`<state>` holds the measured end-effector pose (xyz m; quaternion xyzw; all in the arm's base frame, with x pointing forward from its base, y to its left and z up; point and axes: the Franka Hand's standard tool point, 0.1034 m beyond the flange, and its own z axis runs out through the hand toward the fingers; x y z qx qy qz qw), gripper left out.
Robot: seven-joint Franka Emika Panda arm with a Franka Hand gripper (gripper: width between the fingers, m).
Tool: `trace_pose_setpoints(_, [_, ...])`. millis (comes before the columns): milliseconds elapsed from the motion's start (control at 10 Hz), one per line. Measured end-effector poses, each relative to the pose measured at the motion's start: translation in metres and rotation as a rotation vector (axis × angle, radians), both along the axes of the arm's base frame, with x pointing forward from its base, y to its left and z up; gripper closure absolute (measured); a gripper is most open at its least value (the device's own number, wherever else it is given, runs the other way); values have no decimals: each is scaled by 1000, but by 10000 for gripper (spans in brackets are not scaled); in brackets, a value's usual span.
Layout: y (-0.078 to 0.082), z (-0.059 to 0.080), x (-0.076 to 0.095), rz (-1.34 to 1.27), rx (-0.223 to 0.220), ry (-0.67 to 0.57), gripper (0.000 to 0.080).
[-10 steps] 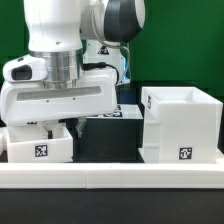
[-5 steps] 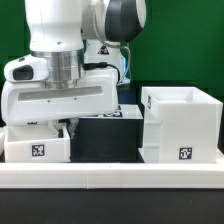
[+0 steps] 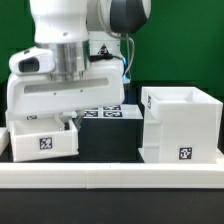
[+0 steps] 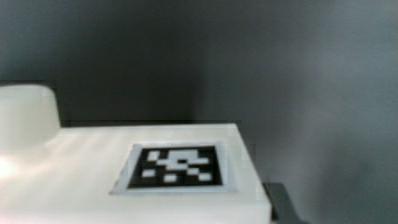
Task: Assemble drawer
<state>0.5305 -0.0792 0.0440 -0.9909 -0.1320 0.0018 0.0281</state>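
Nearest the camera is a long low white rail (image 3: 110,176). It runs the full width of the exterior view, in front of the housing box (image 3: 182,118).

Housing box: white, tall, open at the top. It stands upright on the black desk (image 3: 110,142) at the exterior view's right. The box tag (image 3: 186,154) sits low on its front face, just above the rail.

Tray (image 3: 24,146): white and shallow, well apart from the housing box toward the exterior view's left, with bare desk between them. The tray tag (image 3: 42,143) is on the face toward the camera. Whether the tray rests on the desk or is raised off it, cannot tell.

End effector (image 3: 68,122): down at the end of the tray nearer the housing box, under the wide white hand block. The fingertips are closed on the tray wall. The wrist view is blurred. It shows a flat white face of the tray close up, bearing a square tag (image 4: 178,167), with dark grey beyond. It gives no help on the fingers.

Arm (image 3: 65,45): white and bulky, rising well above the housing box rim, on the tray side of the box.

Farther back is the marker board (image 3: 108,112). It lies flat on the desk behind the gap between tray and housing box, partly covered by the arm. A green backdrop (image 3: 190,40) stands behind the housing box.
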Motion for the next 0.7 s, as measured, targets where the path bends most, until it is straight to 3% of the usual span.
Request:
trace_pose_setpoints(200, [5, 13, 1, 108, 1, -24, 758])
trace_pose_setpoints(700, [3, 11, 0, 224, 1, -26, 758])
